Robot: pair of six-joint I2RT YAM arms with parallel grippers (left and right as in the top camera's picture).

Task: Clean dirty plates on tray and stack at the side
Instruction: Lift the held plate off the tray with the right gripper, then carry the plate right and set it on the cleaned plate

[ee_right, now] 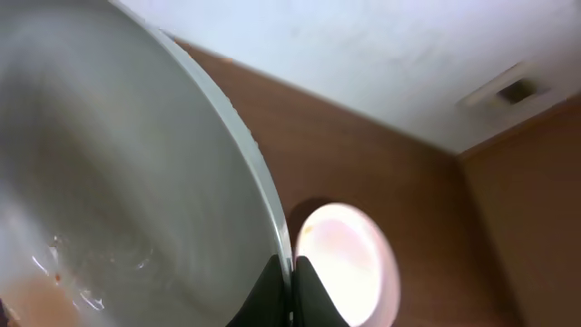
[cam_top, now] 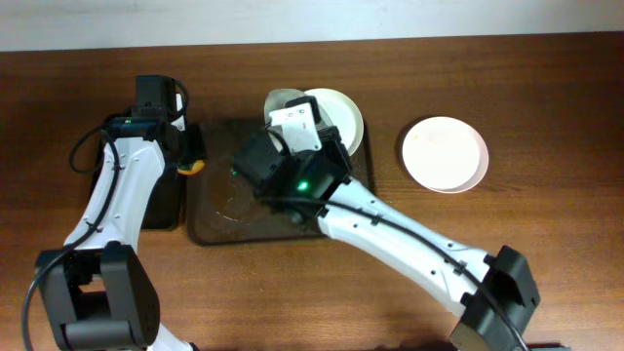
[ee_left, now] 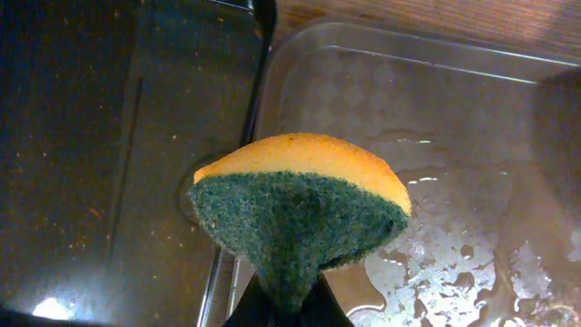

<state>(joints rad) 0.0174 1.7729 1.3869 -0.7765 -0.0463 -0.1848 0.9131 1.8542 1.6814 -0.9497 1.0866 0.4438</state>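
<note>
Grips a white plate (cam_top: 339, 115) by its rim with the right hand (cam_top: 310, 122), fingers (ee_right: 309, 289) pinched down to the thickness of the edge. Holds it tilted up on edge above the far right part of the brown tray (cam_top: 219, 229), about midway between the left and right edges of the table (cam_top: 546, 78). Shows wet streaks and a faint orange smear low on the inner face.

Pinches a sponge (ee_left: 304, 213) in the left hand (cam_top: 187, 156), shut tight on its narrow end, with the orange side down and the green scrub side toward the wrist camera. Hovers at the tray's left rim, just beside the black tray (cam_top: 161, 207) toward the table's left edge. Shows water pooled on the brown tray's floor.

Toward the right edge of the table, well apart from the tray, lies a second white plate (cam_top: 446, 153), flat; cannot tell whether another sits under it.
</note>
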